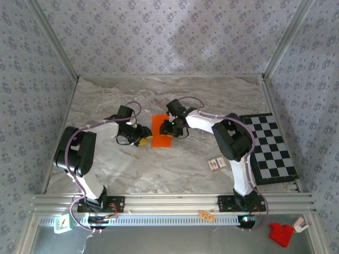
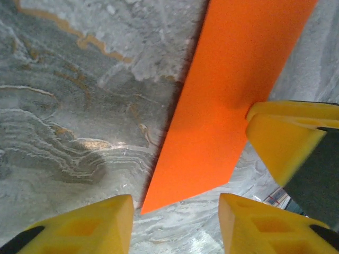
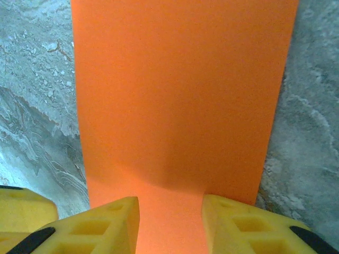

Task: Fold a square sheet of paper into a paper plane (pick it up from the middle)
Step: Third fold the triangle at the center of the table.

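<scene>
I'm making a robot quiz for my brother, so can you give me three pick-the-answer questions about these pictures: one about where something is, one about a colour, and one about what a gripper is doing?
1. Where is the checkered board?
A) on the robot's right side
B) on the robot's left side
C) under the paper

2. What colour is the square sheet of paper?
A) blue
B) orange
C) green

3. How is the left gripper?
A) shut on the paper
B) shut on a block
C) open, holding nothing

Answers:
1 A: it lies at the right edge in the top view.
2 B: it is bright orange in every view.
3 C: bare table shows between its yellow fingers.
</scene>
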You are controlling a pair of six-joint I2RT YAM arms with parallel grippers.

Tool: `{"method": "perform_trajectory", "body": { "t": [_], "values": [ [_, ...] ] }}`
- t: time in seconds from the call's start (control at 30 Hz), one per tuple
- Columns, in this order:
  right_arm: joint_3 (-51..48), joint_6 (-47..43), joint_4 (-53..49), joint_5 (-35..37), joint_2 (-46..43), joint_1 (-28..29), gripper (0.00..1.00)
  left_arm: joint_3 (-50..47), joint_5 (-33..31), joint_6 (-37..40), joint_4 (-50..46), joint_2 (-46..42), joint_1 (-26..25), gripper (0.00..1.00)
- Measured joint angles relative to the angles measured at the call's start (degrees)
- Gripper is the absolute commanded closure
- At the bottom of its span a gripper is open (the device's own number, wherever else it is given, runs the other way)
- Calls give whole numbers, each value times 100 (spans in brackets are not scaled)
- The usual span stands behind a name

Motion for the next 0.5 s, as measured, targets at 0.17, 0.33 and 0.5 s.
{"method": "perform_trajectory", "body": {
  "t": [0.17, 0.33, 0.5],
  "values": [
    [-26, -2, 24, -7, 0, -26, 62, 0, 44, 20, 7, 164, -111, 61],
    [-55, -2, 57, -13, 0, -39, 62, 4, 42, 50, -4, 177, -151, 62],
    [-57, -2, 63, -15, 0, -48, 62, 74, 37, 109, -74, 310, -186, 62]
  ]
}}
